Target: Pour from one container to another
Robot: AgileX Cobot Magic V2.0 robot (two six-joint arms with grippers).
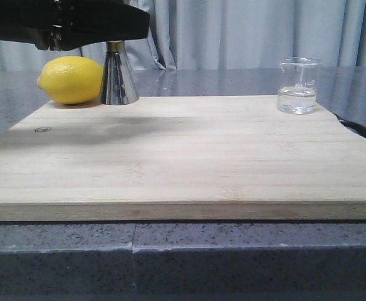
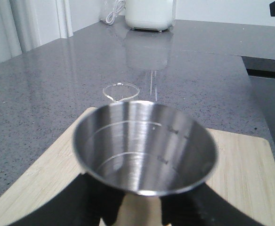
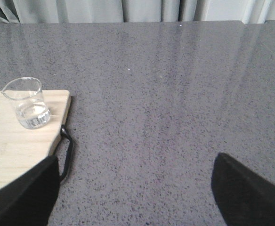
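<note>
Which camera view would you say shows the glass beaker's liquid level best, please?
The front view: the beaker stands side-on, its liquid line clear. The right wrist view shows it larger, from above; the left wrist view shows only its rim behind the jigger.

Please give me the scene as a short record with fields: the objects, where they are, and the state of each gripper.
board: wooden cutting board on grey counter
jigger: steel jigger upright at far left of board, cup looks empty
lemon: lemon just left of jigger
beaker: glass beaker at far right, holds some clear liquid
left gripper: left gripper around jigger's waist
right gripper: right gripper open, over bare counter
</note>
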